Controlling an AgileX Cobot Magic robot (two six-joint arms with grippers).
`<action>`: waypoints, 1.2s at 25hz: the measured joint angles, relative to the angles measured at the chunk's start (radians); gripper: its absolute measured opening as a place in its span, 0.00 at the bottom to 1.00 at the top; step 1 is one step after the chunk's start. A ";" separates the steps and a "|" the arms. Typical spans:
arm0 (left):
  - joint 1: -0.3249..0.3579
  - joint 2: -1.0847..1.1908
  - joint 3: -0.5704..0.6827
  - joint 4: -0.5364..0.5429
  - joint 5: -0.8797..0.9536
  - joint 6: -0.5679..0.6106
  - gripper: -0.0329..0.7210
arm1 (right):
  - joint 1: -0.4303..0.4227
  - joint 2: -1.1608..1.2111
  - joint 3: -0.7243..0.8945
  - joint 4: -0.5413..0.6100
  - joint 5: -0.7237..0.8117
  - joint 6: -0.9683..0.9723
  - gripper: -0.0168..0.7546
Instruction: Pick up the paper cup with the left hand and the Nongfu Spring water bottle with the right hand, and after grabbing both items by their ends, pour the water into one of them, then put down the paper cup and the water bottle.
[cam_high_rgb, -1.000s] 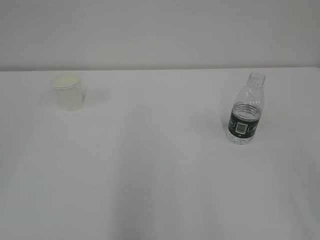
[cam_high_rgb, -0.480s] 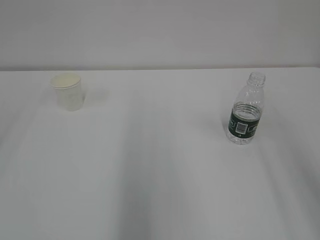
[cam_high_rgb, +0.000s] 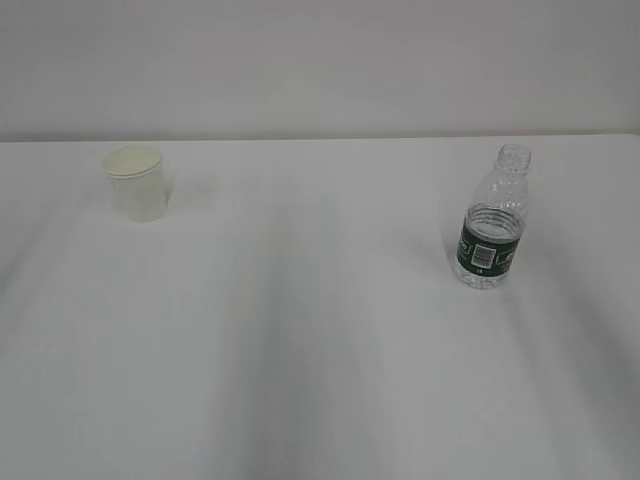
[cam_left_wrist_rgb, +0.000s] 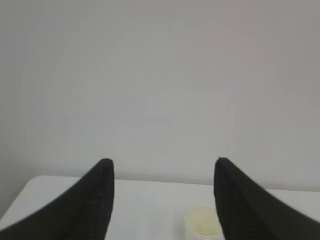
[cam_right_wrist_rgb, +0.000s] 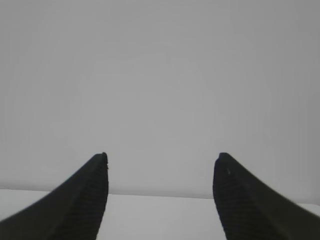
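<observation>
Neither cup nor bottle has moved since the earlier frames: a white table (cam_high_rgb: 320, 340) fills the scene below a pale wall. Uncapped, the Nongfu Spring water bottle (cam_high_rgb: 491, 220) stands upright at the right, well apart from the paper cup (cam_high_rgb: 135, 183) upright at the far left. Left hand (cam_left_wrist_rgb: 162, 172) and right hand (cam_right_wrist_rgb: 161, 167) both gape wide, holding nothing; the cup's rim shows low between the left fingers.

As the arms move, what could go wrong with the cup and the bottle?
1. The water bottle stands upright with no cap; a bump could tip it and spill whatever is inside.
2. The paper cup looks light; a closing left pincer may push or crush it.
3. The right wrist view shows no bottle, so the right pincer approaches unguided.
</observation>
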 joint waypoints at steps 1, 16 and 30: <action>0.000 0.014 0.011 -0.012 -0.023 0.000 0.64 | 0.000 0.012 0.000 -0.002 -0.010 0.000 0.66; -0.089 0.154 0.209 -0.036 -0.344 0.000 0.59 | 0.021 0.148 0.132 -0.025 -0.232 0.073 0.66; -0.278 0.466 0.279 -0.036 -0.678 -0.043 0.58 | 0.023 0.263 0.335 -0.140 -0.468 0.098 0.66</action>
